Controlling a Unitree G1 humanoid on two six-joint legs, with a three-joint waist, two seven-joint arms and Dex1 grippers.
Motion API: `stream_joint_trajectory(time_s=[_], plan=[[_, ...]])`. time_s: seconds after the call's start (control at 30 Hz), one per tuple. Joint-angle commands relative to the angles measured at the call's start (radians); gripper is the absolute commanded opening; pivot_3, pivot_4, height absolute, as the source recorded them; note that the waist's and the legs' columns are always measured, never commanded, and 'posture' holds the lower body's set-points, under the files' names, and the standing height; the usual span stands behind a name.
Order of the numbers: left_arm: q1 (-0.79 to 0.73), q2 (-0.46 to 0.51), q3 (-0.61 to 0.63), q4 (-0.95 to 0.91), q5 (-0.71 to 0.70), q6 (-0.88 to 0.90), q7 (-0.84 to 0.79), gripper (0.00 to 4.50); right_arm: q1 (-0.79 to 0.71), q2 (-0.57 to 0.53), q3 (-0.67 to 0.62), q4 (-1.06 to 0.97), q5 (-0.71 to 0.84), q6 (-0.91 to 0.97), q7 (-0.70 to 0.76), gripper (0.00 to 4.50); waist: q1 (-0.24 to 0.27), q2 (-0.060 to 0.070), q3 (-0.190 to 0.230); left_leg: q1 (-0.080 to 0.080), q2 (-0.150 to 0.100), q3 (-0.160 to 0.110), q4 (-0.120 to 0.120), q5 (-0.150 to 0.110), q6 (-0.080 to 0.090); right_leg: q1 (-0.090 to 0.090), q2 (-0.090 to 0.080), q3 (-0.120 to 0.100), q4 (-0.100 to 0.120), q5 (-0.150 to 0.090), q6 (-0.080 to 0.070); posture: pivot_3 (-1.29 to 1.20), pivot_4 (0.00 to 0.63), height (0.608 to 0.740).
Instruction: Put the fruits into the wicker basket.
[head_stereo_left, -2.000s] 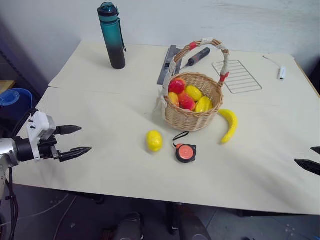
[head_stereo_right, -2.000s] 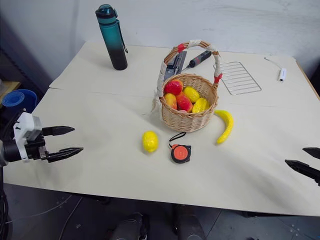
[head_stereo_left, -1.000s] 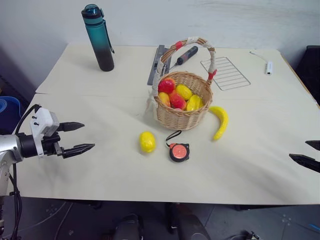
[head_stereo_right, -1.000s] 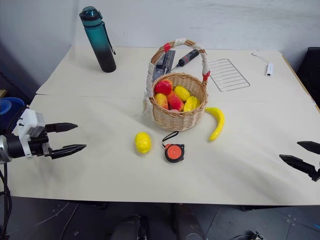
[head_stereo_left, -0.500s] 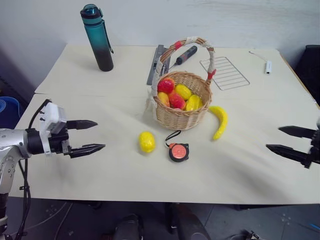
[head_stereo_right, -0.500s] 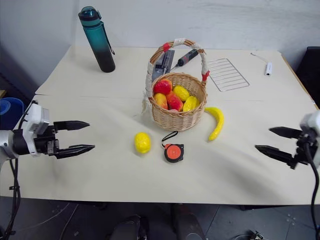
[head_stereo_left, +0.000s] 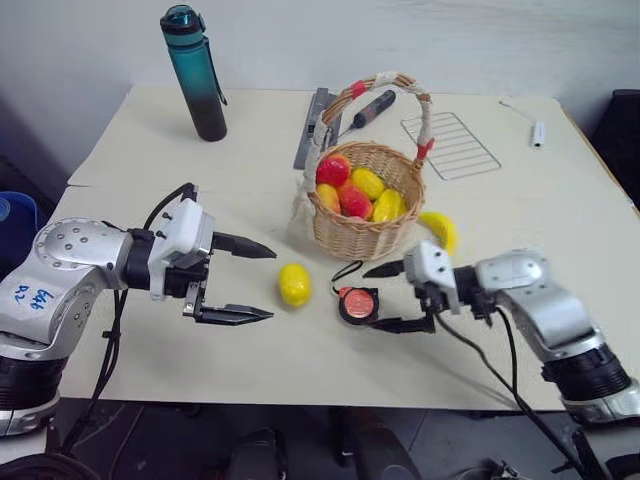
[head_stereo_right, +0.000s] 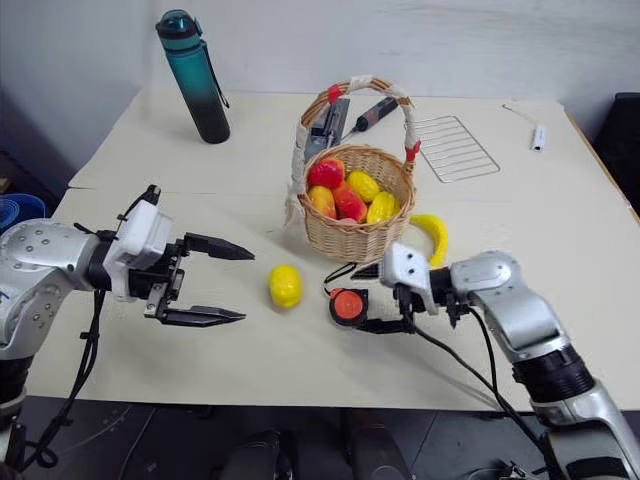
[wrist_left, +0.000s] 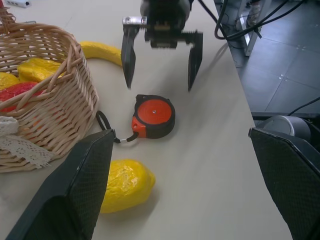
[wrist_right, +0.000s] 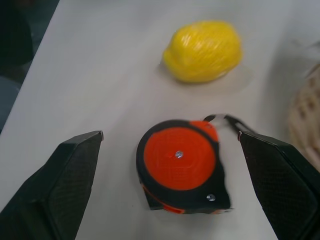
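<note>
The left hand (head_stereo_left: 232, 282) is wide open and holds nothing. The lemon (head_stereo_left: 294, 284) lies on the worktop (head_stereo_left: 150, 160) just past its fingertips, straight ahead of the gap between them. This looks like the fruit to pick up now.

The right hand (head_stereo_left: 398, 297) is open too, and empty. Its two fingers stand on each side of the orange tape measure (head_stereo_left: 357, 304), which sits right in front of it. That is not a fruit, but this hand is about to close on it. The banana (head_stereo_left: 440, 229) is just behind the right hand, partly hidden by it, lying close beside the wicker basket (head_stereo_left: 372, 237). The basket stands beyond both hands and already has red and yellow fruits (head_stereo_left: 352, 190) in it.

To do this step well, I think the left hand should slide forward until the lemon sits deep between its fingers, then close gently around its fat middle. The lemon looks smooth and shiny, so a grip near one end could make it pop out. It then needs lifting high enough to clear the basket's rim, and to go in beside the tall handle (head_stereo_left: 390, 92), not into it. The two hands are near each other, so they should take turns.
</note>
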Motion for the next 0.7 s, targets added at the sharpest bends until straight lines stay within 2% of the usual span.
stream_joint_trajectory(time_s=[0.03,0.2,0.37,0.47,0.6,0.7], plan=[[-0.025,-0.012,0.002,-0.019,0.005,-0.012,0.017,4.5,-0.038,0.033,0.039,0.074,-0.07,-0.058,-0.004,4.47,-0.001,0.0,0.0,0.0,0.0,0.0,0.001,0.0,0.0,0.0,0.0,0.0,0.0,0.0,0.0,0.0,0.15,0.74],[-0.007,-0.022,0.015,-0.043,0.003,-0.007,0.045,4.5,-0.057,0.089,0.068,0.147,-0.131,-0.092,-0.025,4.47,-0.004,-0.001,0.0,0.0,-0.001,0.001,0.004,0.0,0.0,0.0,-0.001,0.0,0.005,0.0,0.0,0.0,0.15,0.74],[0.009,-0.018,0.019,-0.049,0.001,-0.01,0.051,4.5,-0.027,0.113,0.039,0.117,-0.109,-0.076,-0.029,3.06,-0.006,-0.001,0.0,0.002,0.0,0.001,0.004,0.0,-0.001,0.0,-0.001,0.0,0.008,-0.001,-0.001,0.0,0.15,0.74],[-0.009,-0.026,0.011,-0.027,0.006,-0.015,0.052,4.5,0.006,0.098,-0.01,0.051,-0.068,-0.046,-0.038,3.06,-0.004,-0.001,0.0,0.002,0.0,0.0,0.004,0.0,-0.001,0.0,-0.001,0.0,0.009,-0.001,-0.001,0.0,0.15,0.74],[-0.051,-0.056,-0.009,-0.005,0.004,-0.016,0.055,4.5,0.088,0.031,-0.191,-0.114,0.09,0.13,-0.069,3.06,0.001,0.0,0.0,0.002,-0.001,0.0,0.005,0.0,-0.001,0.0,-0.002,0.0,0.01,-0.002,-0.001,0.0,0.15,0.74],[-0.088,-0.093,-0.015,0.005,-0.003,-0.009,0.075,4.5,0.168,-0.048,-0.398,-0.197,0.205,0.29,-0.129,3.06,0.015,0.0,0.0,0.001,-0.002,-0.001,0.006,-0.001,-0.001,0.0,-0.003,-0.001,0.01,-0.003,0.0,0.0,0.15,0.74]])
